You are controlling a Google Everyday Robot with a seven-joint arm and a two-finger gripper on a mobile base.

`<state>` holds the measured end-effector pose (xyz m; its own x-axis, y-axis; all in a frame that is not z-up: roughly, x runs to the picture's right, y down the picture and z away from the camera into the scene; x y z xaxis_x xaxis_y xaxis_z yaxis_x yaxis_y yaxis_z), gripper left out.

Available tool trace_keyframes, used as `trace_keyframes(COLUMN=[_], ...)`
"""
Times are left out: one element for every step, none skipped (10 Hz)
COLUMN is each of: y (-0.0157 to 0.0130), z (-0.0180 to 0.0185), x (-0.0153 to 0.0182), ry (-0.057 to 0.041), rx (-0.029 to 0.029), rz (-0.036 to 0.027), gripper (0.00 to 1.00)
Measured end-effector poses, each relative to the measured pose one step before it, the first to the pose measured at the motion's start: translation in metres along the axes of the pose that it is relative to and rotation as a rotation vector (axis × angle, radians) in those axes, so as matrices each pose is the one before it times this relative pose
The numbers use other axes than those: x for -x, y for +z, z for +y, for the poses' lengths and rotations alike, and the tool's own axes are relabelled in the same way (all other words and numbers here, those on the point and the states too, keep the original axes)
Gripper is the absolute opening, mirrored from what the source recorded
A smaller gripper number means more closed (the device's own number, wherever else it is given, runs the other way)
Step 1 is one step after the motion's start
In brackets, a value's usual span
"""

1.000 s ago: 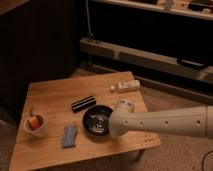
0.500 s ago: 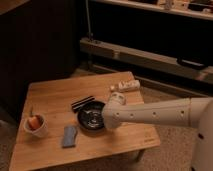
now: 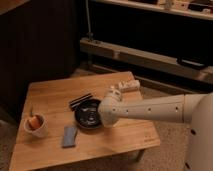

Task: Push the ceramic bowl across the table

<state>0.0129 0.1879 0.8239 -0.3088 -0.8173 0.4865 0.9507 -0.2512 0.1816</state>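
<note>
The glossy black round ceramic bowl [image 3: 88, 115] has slid slightly leftward across the light-brown wooden desk [image 3: 52, 95], so the push is underway; the hand [image 3: 113, 96], whose opening I cannot tell, sits at its right rim.

The ceramic bowl [image 3: 88, 114] has slid a little to the left and toward the far side of the desk [image 3: 50, 95]. A second ago it already lay close to the dark striped bar [image 3: 80, 101]; now its far rim reaches the near end of that bar. The arm [image 3: 150, 107] has also moved. Before, it came in low from the right and covered the near right part of the bowl. Now it lies higher in the view, with its rounded end at the bowl's right rim. The claw [image 3: 114, 93] has moved a little to the left and is now at the bowl's right rim.
</note>
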Motion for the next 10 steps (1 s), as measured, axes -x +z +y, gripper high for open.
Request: trace_keyframes(y=[-0.00139,-0.00158,-0.00047,0.00029,0.00082,0.0013,0.00093,0.00034,-0.00032,0.00008], z=[-0.00228,-0.00446,-0.00265,-0.00295,-0.00373,-0.00475,-0.00459,-0.00432,-0.00423,-0.00368], x=[-0.005,-0.00666,-0.00451,-0.00528,-0.00409,-0.00445,-0.00334,-0.00314,-0.00286,-0.00243], ry=[-0.00396,-0.00682,-0.00658,-0.00731,-0.00583,-0.00844,-0.0068,-0.00599,-0.00696,-0.00549], rx=[-0.00295,-0.00507,-0.00186,-0.00296,-0.00456,-0.0037,-0.00373,-0.00316,-0.00188,-0.00223], rz=[0.00511,0.00448,0.00231,0.00171,-0.00152,-0.00196,-0.00078,0.00059,0.0014,0.00087], gripper=[0.0,0.0,0.0,0.0,0.0,0.0,0.0,0.0,0.0,0.0])
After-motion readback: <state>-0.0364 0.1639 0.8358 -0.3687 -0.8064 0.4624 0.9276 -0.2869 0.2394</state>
